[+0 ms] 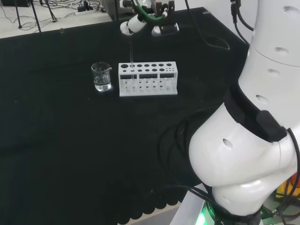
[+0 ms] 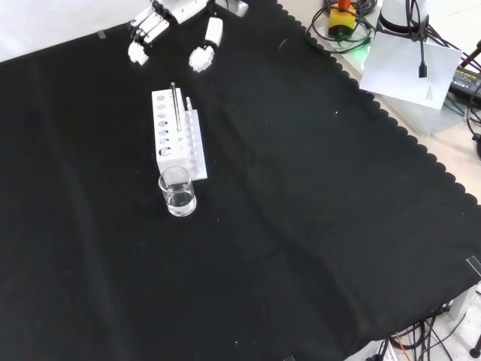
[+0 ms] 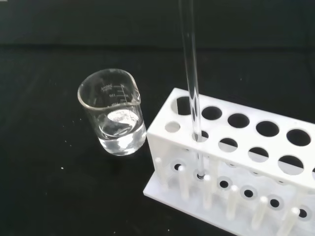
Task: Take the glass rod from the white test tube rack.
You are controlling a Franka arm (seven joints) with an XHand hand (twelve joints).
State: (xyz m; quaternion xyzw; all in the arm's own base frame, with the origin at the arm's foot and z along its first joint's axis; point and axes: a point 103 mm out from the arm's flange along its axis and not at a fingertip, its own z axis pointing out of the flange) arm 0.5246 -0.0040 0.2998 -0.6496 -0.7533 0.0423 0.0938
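Hand (image 2: 169, 22) is seen at the front view's top edge, raised above the cloth, fingers (image 2: 140, 47) spread, pointed downward and relaxed, nothing held.

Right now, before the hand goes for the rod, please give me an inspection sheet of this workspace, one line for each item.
Surface: black cloth, flat, with a scalloped edge.
Job's things: glass rod stands upright in a hole of the white rack, near the end beside the beaker.
Clutter: small beaker holding some clear liquid, next to the rack.
Hand: hand with relaxed fingers, holding nothing, away from the rack at the cloth's far edge in the front view.
Cables: black cables on the cloth by the arm's base.
Surroundings: white sheet beyond the cloth.
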